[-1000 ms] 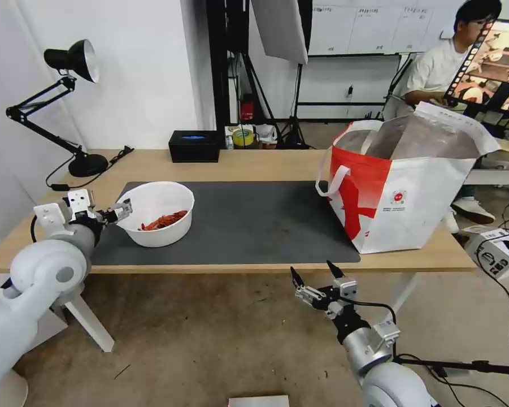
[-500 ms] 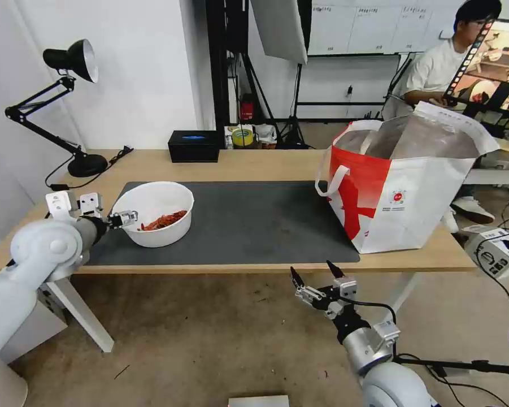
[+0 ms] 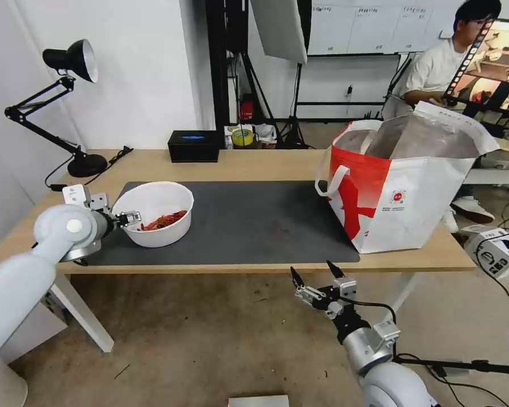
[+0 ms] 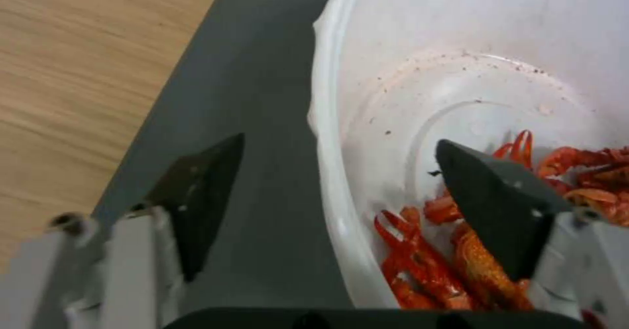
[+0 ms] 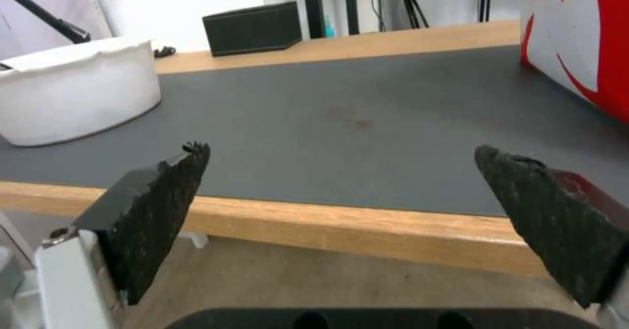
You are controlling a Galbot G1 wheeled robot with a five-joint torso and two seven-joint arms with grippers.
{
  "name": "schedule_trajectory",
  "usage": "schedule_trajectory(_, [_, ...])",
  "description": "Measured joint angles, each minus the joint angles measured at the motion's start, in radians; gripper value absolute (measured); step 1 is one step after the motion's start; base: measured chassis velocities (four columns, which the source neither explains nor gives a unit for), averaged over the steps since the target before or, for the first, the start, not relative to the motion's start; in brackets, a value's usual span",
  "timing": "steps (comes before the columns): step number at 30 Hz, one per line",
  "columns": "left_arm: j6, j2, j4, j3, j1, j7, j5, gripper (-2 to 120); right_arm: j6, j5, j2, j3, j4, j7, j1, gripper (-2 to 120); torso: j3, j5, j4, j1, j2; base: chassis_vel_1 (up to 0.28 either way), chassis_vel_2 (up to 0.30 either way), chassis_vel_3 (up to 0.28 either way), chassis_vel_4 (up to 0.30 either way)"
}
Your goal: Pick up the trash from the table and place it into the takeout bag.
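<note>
Head view: left claw (image 3: 131,218) has swung in to the bowl (image 3: 155,213) rim on the worktop (image 3: 254,164); grasp imminent. Left wrist: fingers (image 4: 488,199) wide apart, straddling the rim, holding nothing. Right wrist: right claw (image 5: 341,191) spread open, empty, parked in front of the worktop edge; bag (image 3: 404,186) waits well to the right.

A table (image 3: 254,164) holds a mat (image 3: 248,226) across its middle. A bowl (image 3: 155,212) with scraps (image 3: 164,220) inside sits on the mat's left end. The left gripper (image 3: 131,218) is at the bowl's left rim, one finger (image 4: 504,211) inside, the other outside over the mat. A takeout bag (image 3: 404,186) stands on the table's right end, overlapping the mat's right edge. Behind the mat are a box (image 3: 194,146) at centre and a desk lamp (image 3: 68,107) at far left. The right gripper (image 3: 317,278) hangs in front of the table, slightly above its top.
</note>
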Motion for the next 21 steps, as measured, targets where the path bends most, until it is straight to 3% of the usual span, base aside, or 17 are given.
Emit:
schedule_trajectory(4, [-0.001,0.002,0.000,0.013,-0.010,-0.001,-0.003,66,0.000,0.000,0.000,0.000,0.000,0.000,0.000,100,0.000,-0.0002,0.0000,0.000,0.000,0.000,0.000,0.000,0.000])
schedule_trajectory(7, [-0.004,0.007,-0.006,0.021,-0.012,0.001,-0.004,50,0.000,0.000,0.000,0.000,0.000,0.000,0.000,100,0.000,-0.0003,0.0000,0.000,0.000,0.000,0.000,0.000,0.000])
schedule_trajectory(12, [-0.007,0.015,-0.007,0.026,-0.012,0.003,0.000,37,0.000,0.000,0.000,0.000,0.000,0.000,0.000,100,0.000,-0.0003,-0.0001,0.000,0.000,0.000,0.000,0.000,0.000])
schedule_trajectory(21, [-0.025,0.023,-0.022,0.022,-0.006,0.008,0.003,3,0.000,0.000,0.000,0.000,0.000,0.000,0.000,100,0.000,-0.0003,0.0000,0.000,0.000,0.000,0.000,0.000,0.000])
